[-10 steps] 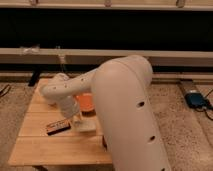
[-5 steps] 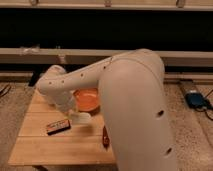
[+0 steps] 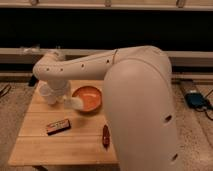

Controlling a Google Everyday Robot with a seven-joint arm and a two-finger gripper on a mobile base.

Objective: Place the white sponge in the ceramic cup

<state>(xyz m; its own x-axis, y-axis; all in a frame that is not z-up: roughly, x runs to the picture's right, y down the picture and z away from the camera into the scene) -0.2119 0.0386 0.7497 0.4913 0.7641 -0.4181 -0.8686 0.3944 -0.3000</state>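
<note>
The arm (image 3: 135,90) has swung its elbow higher and further back, and the gripper (image 3: 71,101) has come up from beside the bar to the bowl's left rim, carrying the white sponge (image 3: 76,104) with it.

Nearest, the slatted wooden worktop (image 3: 60,145) shows a broad bare strip along its front edge and left corner. A slim red object (image 3: 105,136) lies close to the arm's bulky white shell, which covers the right side. The flat black-and-orange bar (image 3: 58,126) lies slightly askew, apart from everything else.

Further back, the jaws are closed on the sponge, a pale, soft-edged piece well above the wood and visually overlapping the rim of the shallow, glossy orange bowl (image 3: 92,97). The ceramic cup (image 3: 48,94), small, plain white and tapered, stands upright just left of the gripper near the worktop's far left edge, partly behind the wrist.
</note>
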